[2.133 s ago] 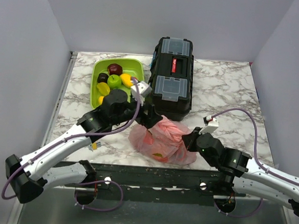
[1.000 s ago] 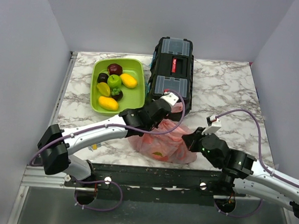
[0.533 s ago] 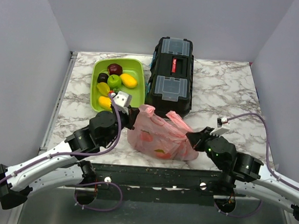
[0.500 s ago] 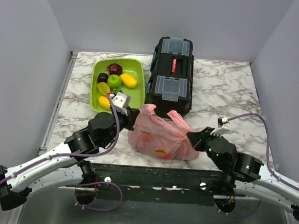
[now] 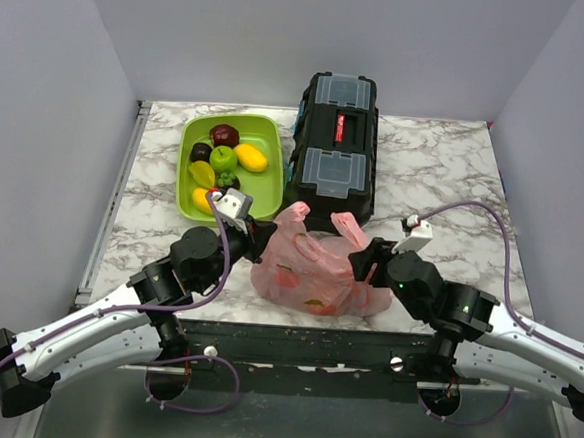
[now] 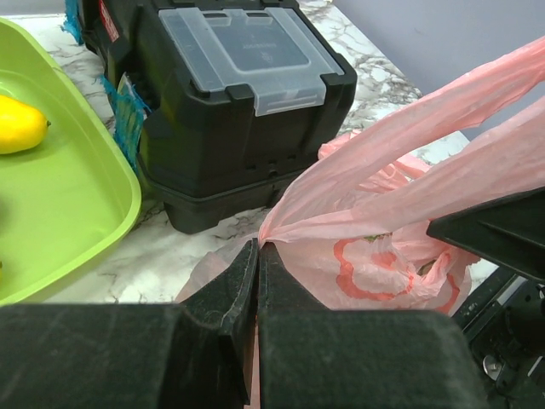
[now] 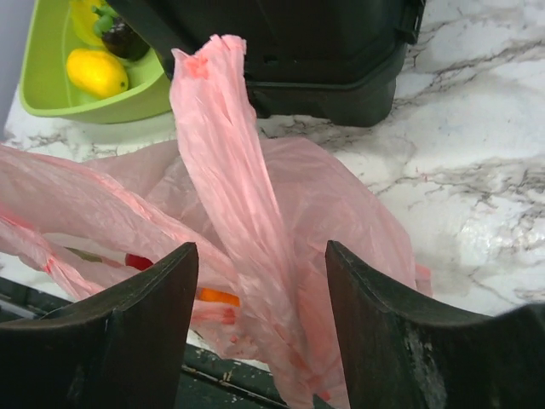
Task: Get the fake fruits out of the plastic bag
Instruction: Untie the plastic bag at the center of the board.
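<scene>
**Desk:** What sits nearest the arms?

**Photographer:** The plastic bag slumps at the near edge of the marble table. The left gripper has its jaws pressed together on one gathered handle, drawing the film taut. The right gripper stands with jaws spread, and the other handle rises loose between them, unclamped.

**Desk:** And the fake fruits?

**Photographer:** Inside the bag, showing as orange and red patches through the pink.

**Desk:** How will it handle?

**Photographer:** The film looks thin, soft and slippery, with little weight. The fruits appear hard and glossy, so they are apt to roll. The loop handles are the surest holds: pinch the second and draw the pair apart to open the mouth.

**Desk:** Beyond that?

**Photographer:** The black toolbox stands just behind the bag. The lime-green tray, farther left, carries other fruit.
</scene>
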